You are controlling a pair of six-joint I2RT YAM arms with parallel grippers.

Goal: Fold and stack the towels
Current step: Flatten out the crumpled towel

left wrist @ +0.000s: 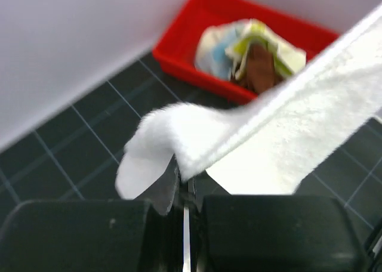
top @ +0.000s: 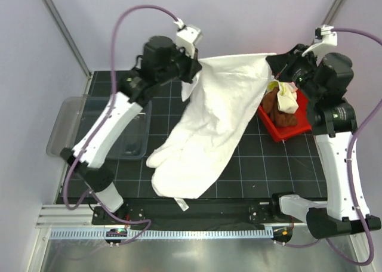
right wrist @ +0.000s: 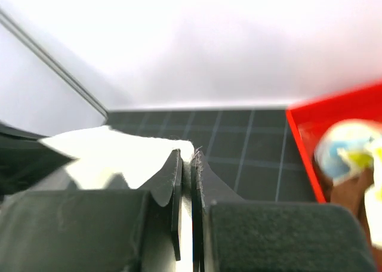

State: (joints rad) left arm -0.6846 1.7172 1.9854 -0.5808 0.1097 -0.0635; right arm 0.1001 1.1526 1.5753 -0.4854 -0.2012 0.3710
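The large towel point(top: 209, 123) is stretching across the middle of the table point(top: 280, 164). Its far edge is hanging between the left gripper point(top: 195, 68) at eleven o'clock and the right gripper point(top: 277, 61) at one o'clock, each pinching a corner. Its near end is lying toward six o'clock. The bin point(top: 298, 129) is sitting at two o'clock, just beside the towel, with the small towels point(top: 283, 102) heaped in it. The tray point(top: 65, 123) is resting at nine o'clock, partly past the table's edge.
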